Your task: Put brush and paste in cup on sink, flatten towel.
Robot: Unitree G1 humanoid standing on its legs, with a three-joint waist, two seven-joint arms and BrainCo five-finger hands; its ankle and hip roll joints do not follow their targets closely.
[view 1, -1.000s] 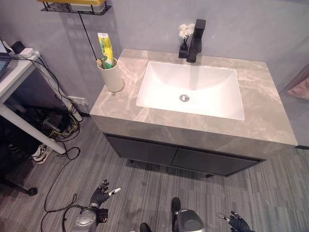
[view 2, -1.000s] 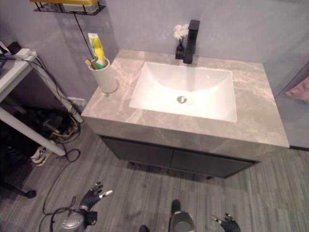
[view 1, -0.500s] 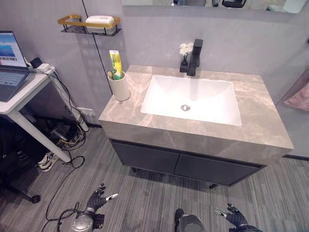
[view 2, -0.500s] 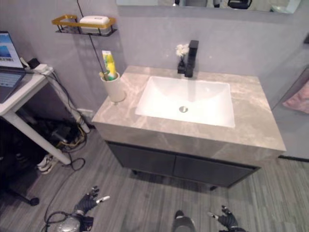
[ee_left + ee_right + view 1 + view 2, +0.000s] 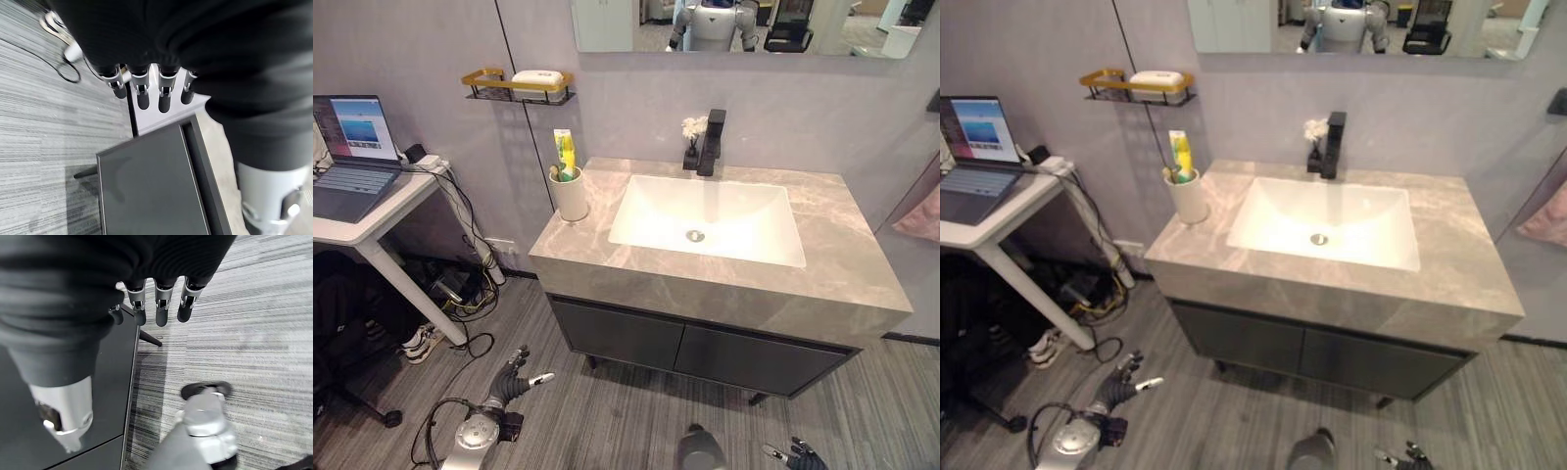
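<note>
The grey marble vanity [image 5: 842,284] with its white sink [image 5: 710,215] stands against the wall. On its left rear corner the cup [image 5: 572,196] already holds the paste [image 5: 566,154] and, judging by the handles beside it, the brush. A pink towel [image 5: 922,211] hangs at the far right, mostly cut off. Both hands hang low over the floor, fingers relaxed and empty: left hand [image 5: 512,383], right hand [image 5: 797,455]. The towel is well away from either hand, so reaching for it risks overextending and snagging or dragging the cloth rather than flattening it.

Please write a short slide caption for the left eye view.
Cup with brush and paste stands on the sink counter; both robot hands hang low.
</note>
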